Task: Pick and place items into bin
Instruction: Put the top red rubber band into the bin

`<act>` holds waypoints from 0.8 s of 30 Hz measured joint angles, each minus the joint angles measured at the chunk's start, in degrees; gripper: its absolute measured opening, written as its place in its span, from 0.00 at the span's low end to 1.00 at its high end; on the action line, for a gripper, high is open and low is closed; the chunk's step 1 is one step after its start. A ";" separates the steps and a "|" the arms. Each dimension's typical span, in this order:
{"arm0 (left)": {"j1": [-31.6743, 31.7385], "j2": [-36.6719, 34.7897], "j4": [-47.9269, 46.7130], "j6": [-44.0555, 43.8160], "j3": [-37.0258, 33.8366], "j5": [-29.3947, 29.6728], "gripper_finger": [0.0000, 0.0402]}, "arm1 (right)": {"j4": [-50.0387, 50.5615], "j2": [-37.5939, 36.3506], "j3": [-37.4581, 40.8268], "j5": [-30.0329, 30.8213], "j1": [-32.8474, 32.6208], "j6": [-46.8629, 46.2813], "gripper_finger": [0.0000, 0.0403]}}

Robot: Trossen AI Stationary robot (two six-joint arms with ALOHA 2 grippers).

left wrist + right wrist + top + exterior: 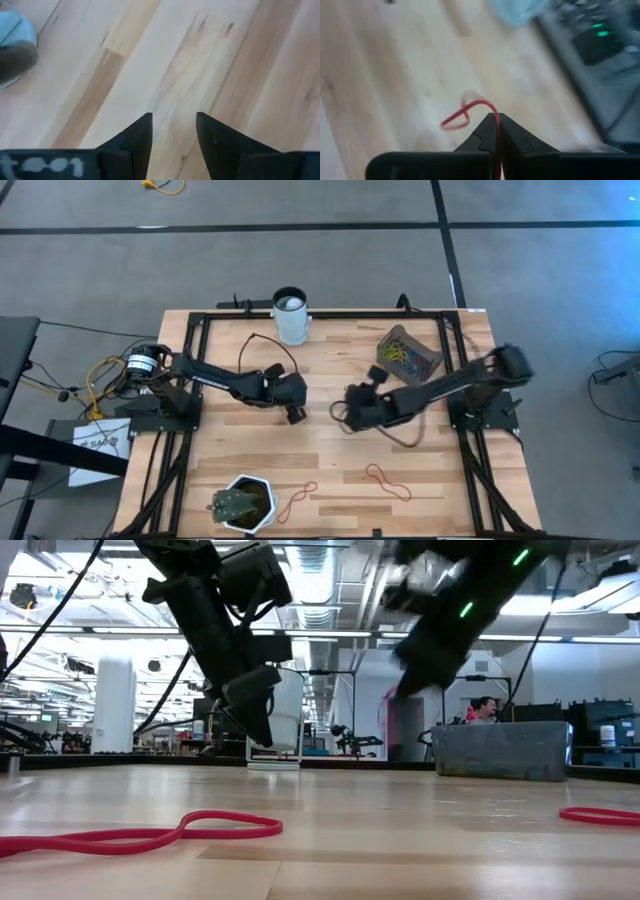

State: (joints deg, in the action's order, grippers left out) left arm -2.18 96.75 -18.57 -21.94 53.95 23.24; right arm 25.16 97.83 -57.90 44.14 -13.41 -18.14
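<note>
Here, near to far. Right gripper, centre of the high view: jaws pinching shut on a red band, loop dangling free. Risk, as judged: the thin band is slipping out or snagging the bin's wall in transit. Left gripper, centre-left: jaws standing apart, holding nothing, hovering over bare table. Two more red bands are lying at lower centre. Bin sitting upper right near the table edge; open wood between is giving room.

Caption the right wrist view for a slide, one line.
Right tool shut on a red rubber band, lifted above the wooden table.
</note>
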 joint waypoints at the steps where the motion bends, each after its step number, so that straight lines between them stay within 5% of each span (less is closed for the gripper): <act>1: 0.18 0.00 -0.51 -0.15 0.00 0.00 0.35 | 3.69 -2.73 -0.06 1.98 -0.76 -1.36 0.00; 7: 0.62 0.00 -3.60 -0.32 0.00 0.04 0.35 | 28.64 -21.85 -0.05 11.87 -4.13 -16.13 0.00; 13: 0.64 0.00 -3.41 -1.37 0.00 0.11 0.35 | 43.09 -36.92 3.77 12.72 -1.07 -35.97 0.00; 17: 0.64 0.00 -3.10 -1.37 0.00 0.39 0.35 | 40.59 -43.30 12.30 10.41 3.39 -41.87 0.00; 24: 0.64 0.00 -2.88 -1.35 0.00 0.94 0.35 | 23.40 -45.27 25.67 4.42 14.87 -34.37 0.00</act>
State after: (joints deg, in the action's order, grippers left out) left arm -1.54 96.75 -21.45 -23.29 53.95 24.18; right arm 48.56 52.57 -32.23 48.56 1.47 -52.51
